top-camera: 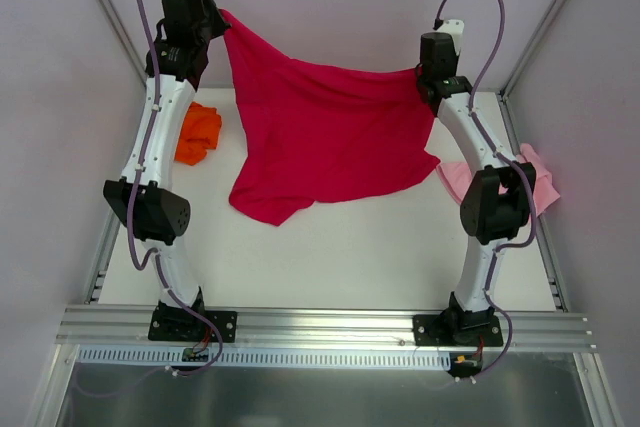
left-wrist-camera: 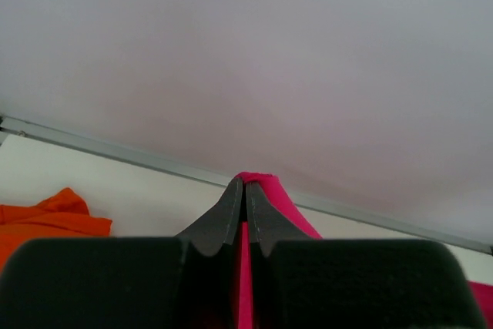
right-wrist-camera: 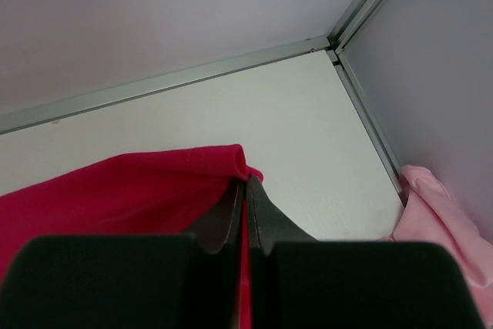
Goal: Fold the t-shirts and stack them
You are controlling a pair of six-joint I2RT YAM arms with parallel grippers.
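The crimson red t-shirt (top-camera: 325,132) hangs stretched between both arms over the far half of the table, its lower part draping onto the white top. My left gripper (top-camera: 222,19) is shut on its upper left corner, where red cloth (left-wrist-camera: 266,190) pokes out between the closed fingers. My right gripper (top-camera: 418,73) is shut on the upper right corner, with the hem (right-wrist-camera: 208,163) bunched at the fingertips. The bright orange t-shirt (top-camera: 198,133) lies crumpled by the left arm. The pale pink t-shirt (top-camera: 535,179) sits bunched at the right edge, partly hidden by the right arm.
The table (top-camera: 350,267) is a white surface framed by aluminium rails and grey walls. The back right corner post (right-wrist-camera: 339,32) stands close to my right gripper. Both arm bases are bolted at the near edge.
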